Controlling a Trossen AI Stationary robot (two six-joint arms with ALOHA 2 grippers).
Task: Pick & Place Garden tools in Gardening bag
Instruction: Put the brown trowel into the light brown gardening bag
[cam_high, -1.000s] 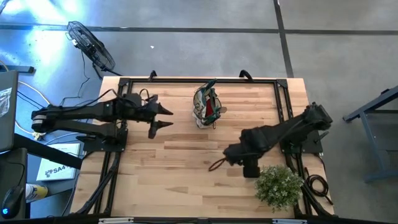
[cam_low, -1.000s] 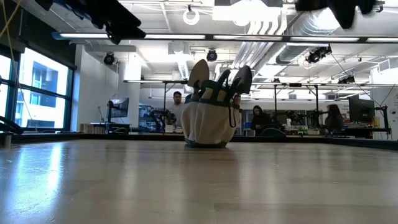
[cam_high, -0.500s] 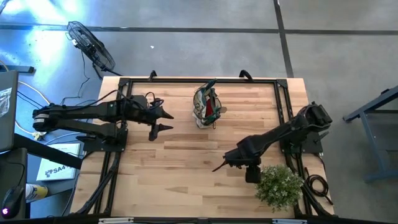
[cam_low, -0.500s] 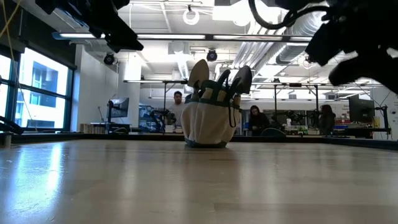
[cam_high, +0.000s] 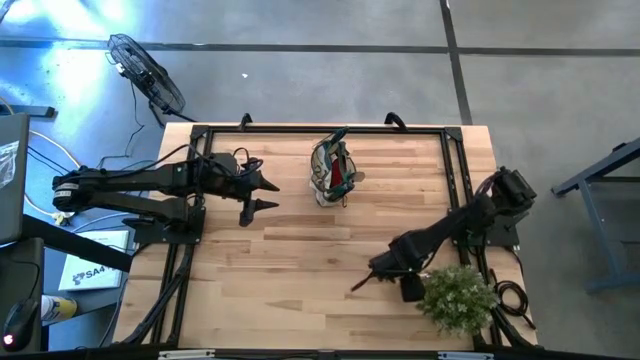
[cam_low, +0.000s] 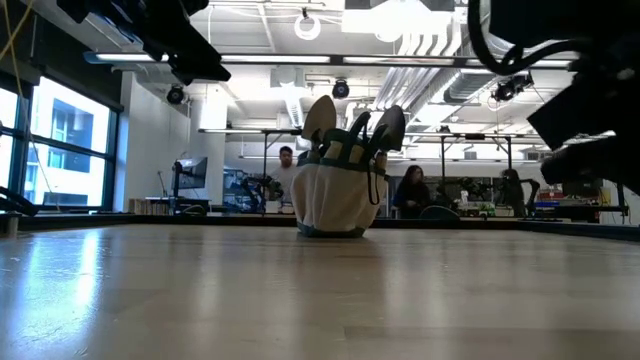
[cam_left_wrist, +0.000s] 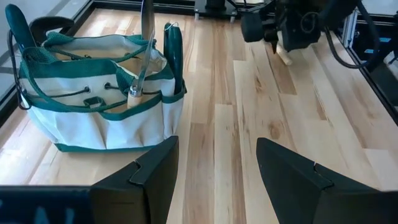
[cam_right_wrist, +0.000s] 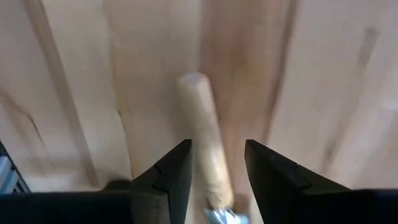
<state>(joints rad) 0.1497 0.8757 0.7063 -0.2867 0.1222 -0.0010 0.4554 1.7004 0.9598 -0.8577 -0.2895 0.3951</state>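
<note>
Right gripper (cam_high: 372, 275) sits low over the near right part of the counter (cam_high: 300, 260), just beside the bushy green plant (cam_high: 455, 297); its fingers (cam_right_wrist: 171, 174) are part open over a trowel's pale wooden handle, which runs between them in the right wrist view; the trowel lies on the counter. Gardening bag (cam_high: 332, 172) stands upright at the far middle of the counter, well apart from the right gripper; a trowel blade and dark tool handles stick up out of it, with red fabric showing inside from above. Left gripper (cam_high: 262, 193) hangs above the left side of the counter, pointing toward the bag, fingers (cam_left_wrist: 149, 177) spread and holding nothing. People (cam_low: 412, 192) show in the room behind the bag.
</note>
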